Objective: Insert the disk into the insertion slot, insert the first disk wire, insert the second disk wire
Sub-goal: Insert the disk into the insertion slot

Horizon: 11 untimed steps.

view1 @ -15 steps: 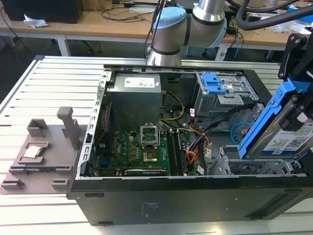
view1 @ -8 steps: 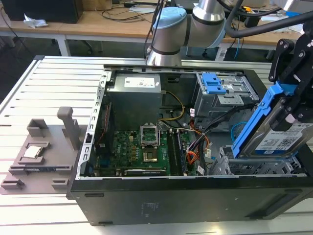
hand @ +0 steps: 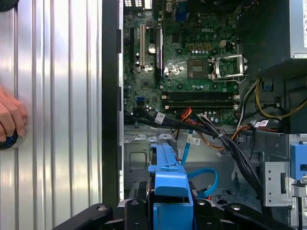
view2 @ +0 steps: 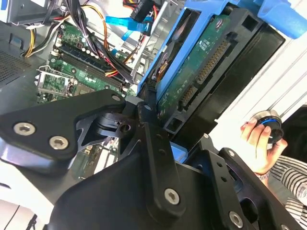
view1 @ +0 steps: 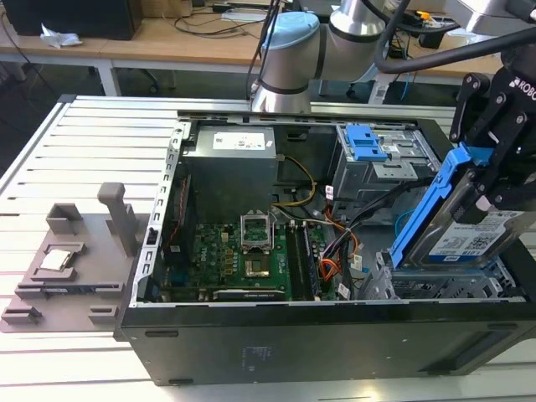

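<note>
My gripper is clamped tight on the disk, grey with a white barcode label in a bright blue caddy, tilted steeply right over the insertion slot. Beyond that cage sits the taller blue-latched cage.

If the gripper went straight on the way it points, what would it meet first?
Probably the insertion slot: the disk in the gripper hangs tilted right above it, though depth is unclear.
</note>
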Tool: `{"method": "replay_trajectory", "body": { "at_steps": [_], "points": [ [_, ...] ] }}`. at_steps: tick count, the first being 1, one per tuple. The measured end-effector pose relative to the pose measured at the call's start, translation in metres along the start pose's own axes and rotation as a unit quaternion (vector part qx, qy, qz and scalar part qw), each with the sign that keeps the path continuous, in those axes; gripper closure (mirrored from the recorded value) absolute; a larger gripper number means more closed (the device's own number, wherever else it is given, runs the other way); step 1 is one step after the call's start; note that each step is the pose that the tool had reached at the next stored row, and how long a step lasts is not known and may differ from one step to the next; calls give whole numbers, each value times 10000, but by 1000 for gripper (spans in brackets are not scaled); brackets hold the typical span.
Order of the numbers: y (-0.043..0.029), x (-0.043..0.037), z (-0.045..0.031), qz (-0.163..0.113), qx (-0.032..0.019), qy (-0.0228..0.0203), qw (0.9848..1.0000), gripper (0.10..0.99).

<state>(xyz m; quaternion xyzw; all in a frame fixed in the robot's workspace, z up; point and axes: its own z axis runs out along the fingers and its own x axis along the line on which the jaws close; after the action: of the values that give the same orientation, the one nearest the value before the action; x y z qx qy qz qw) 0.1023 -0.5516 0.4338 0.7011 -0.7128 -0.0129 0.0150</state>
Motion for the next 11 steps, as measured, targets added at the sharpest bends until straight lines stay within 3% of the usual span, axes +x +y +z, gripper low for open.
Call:
{"method": "replay_trajectory", "body": {
  "at_steps": [7, 11],
  "points": [
    [12, -40, 60, -15, 0, 0, 10000, 725],
    [8, -41, 158, -14, 0, 1, 10000, 725]
  ]
}}
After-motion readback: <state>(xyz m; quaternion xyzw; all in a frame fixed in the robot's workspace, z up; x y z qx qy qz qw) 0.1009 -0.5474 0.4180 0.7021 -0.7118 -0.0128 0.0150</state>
